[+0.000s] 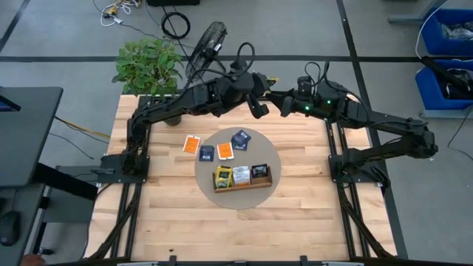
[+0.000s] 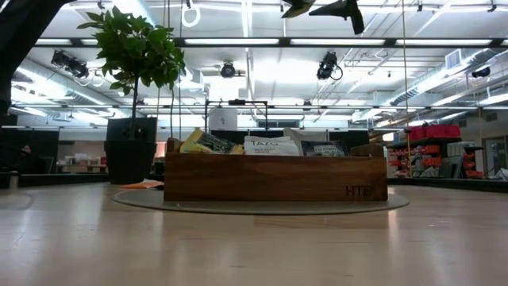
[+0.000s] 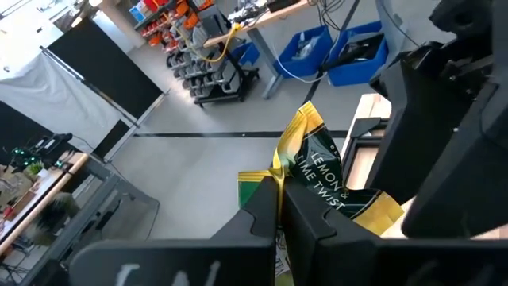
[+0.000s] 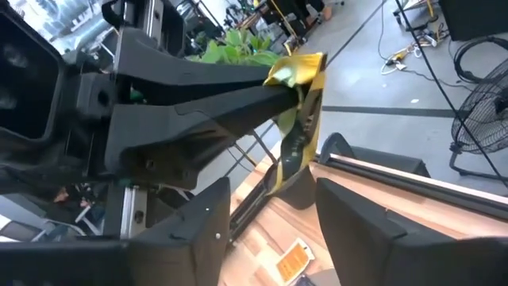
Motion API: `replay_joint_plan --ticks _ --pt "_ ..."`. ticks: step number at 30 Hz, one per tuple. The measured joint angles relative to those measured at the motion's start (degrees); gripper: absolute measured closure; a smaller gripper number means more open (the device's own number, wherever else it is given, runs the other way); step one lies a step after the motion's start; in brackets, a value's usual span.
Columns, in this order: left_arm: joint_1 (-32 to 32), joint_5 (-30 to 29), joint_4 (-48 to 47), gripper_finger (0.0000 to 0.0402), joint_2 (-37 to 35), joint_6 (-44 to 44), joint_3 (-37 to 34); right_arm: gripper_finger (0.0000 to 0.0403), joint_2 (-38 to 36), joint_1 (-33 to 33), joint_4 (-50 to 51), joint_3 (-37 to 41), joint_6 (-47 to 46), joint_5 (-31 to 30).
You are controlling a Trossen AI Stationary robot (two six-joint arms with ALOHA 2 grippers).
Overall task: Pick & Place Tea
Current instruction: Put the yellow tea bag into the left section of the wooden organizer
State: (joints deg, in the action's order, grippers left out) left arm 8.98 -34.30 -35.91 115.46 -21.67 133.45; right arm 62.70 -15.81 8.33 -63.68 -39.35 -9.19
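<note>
A yellow and dark green tea packet (image 3: 321, 171) hangs high above the table's far middle, with my left gripper (image 3: 279, 191) shut on it. My right gripper (image 4: 274, 191) faces it from the table's right, open. Its two fingers stand on either side of the packet's lower end (image 4: 290, 171), apart from it. In the high view both grippers meet at the far edge, left (image 1: 259, 108) and right (image 1: 284, 103). The wooden tray (image 1: 219, 188) holds yellow, white and dark packets. Several loose packets, such as an orange one (image 1: 191, 144), lie flat on the round mat (image 1: 214, 164). My left gripper pinches the packet between its two fingers near the packet's yellow upper edge (image 4: 300, 73). The fingers (image 4: 238, 99) come at it about level from the table's left. The packet is lifted clear, bent, and hangs below the fingers.
A potted plant (image 1: 148, 63) stands at the table's far left corner. The tray (image 2: 274, 176) sits on the round mat in the table's middle. Bare wood lies toward the near edge (image 1: 236, 236). Blue bins (image 1: 447, 55) and a fan (image 1: 207, 41) stand on the floor beyond.
</note>
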Motion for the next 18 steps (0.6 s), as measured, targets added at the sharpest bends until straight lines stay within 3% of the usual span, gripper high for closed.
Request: replay_joint_plan --ticks 18 --pt "-0.21 -0.02 1.56 0.0393 0.00 0.02 0.00 0.0312 0.02 0.02 -2.39 0.00 -0.48 0.09"
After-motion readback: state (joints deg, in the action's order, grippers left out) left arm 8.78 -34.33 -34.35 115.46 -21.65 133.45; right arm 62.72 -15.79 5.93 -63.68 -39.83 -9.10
